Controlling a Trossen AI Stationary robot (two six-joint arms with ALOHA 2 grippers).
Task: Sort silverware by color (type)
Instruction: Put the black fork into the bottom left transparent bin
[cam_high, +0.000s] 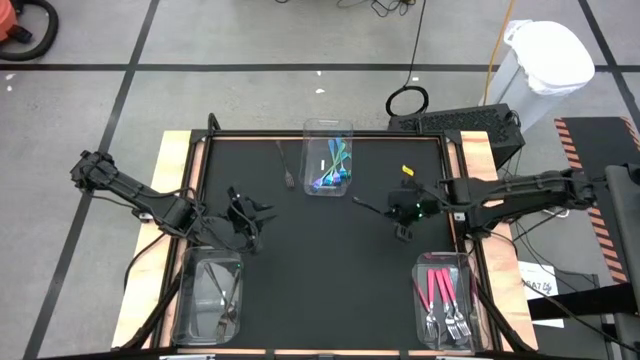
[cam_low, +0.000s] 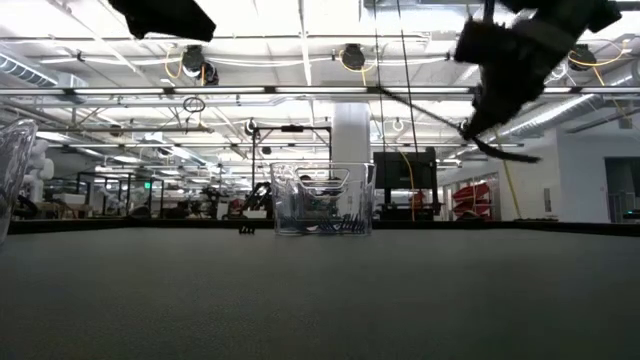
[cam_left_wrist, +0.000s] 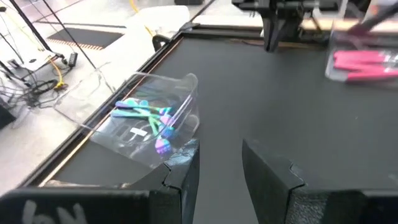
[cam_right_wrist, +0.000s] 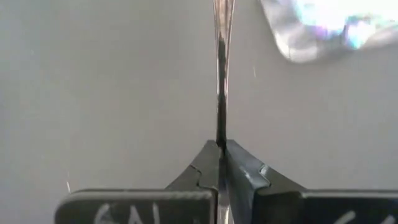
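pinching a dark utensil, right tool, seemingly off table

Black table from above, clear bin with teal utensils at twelve o'clock, pink-handled forks in bin at five, left gripper at nine, right gripper at three.

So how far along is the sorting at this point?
Mostly done, it seems: pink-handled forks lie in the right bin, teal pieces in the far bin, some pieces in the left bin. In hand: the right gripper is shut on a dark utensil. Left: one utensil on the mat.
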